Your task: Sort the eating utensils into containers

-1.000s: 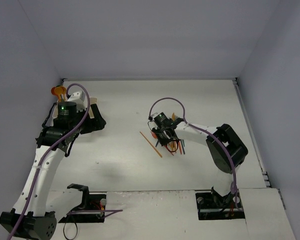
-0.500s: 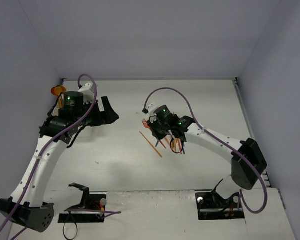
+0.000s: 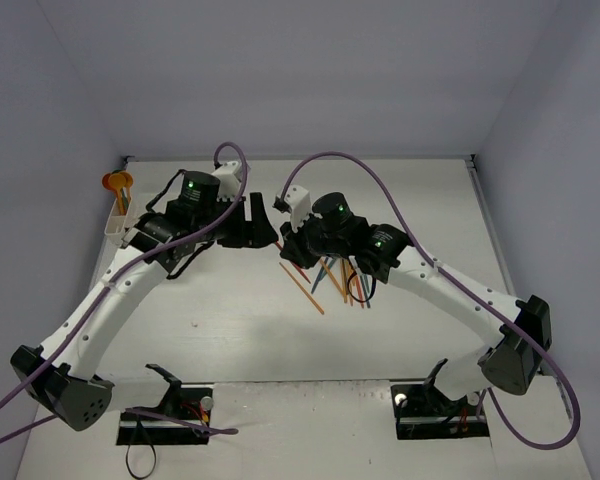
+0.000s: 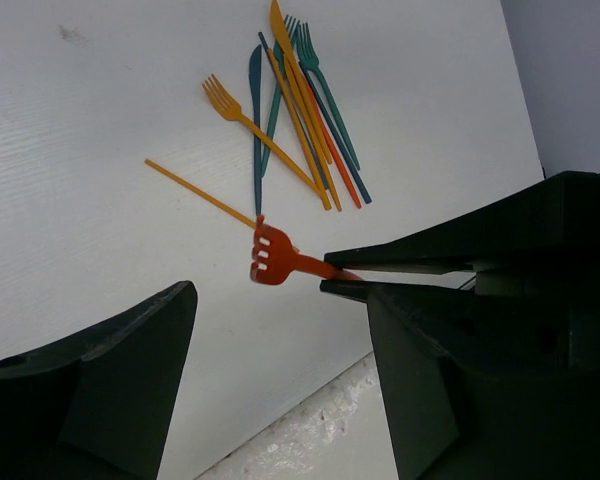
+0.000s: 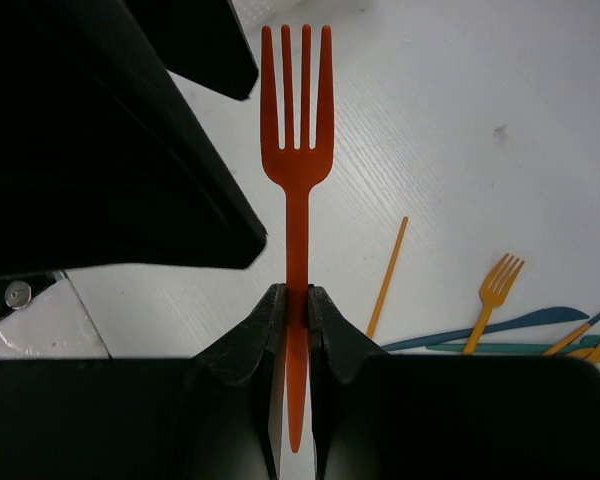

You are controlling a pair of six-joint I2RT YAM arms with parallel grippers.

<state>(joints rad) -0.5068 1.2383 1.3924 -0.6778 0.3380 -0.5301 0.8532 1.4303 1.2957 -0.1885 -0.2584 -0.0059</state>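
Note:
My right gripper (image 5: 297,300) is shut on the handle of a red-orange fork (image 5: 297,150), which it holds above the table with the tines pointing away. In the top view this gripper (image 3: 291,249) sits just left of the pile of eating utensils (image 3: 342,281). My left gripper (image 4: 280,400) is open, and the fork's tines (image 4: 273,257) hover just past its fingertips, between them. Its dark fingers (image 5: 130,130) loom close on the left of the right wrist view. The white containers (image 3: 118,228) stand at the far left, with an orange spoon (image 3: 115,182) upright in them.
A loose orange stick (image 3: 302,288) lies left of the pile, and a yellow fork (image 4: 245,115) lies at the pile's edge. The table's near edge and a rougher strip (image 4: 310,430) run well in front of the left gripper. Grey walls close in the back and both sides.
The left arm swung right from the containers to the middle. The right gripper closed on the fork, lifted it from the pile and carried it left until the two grippers met.

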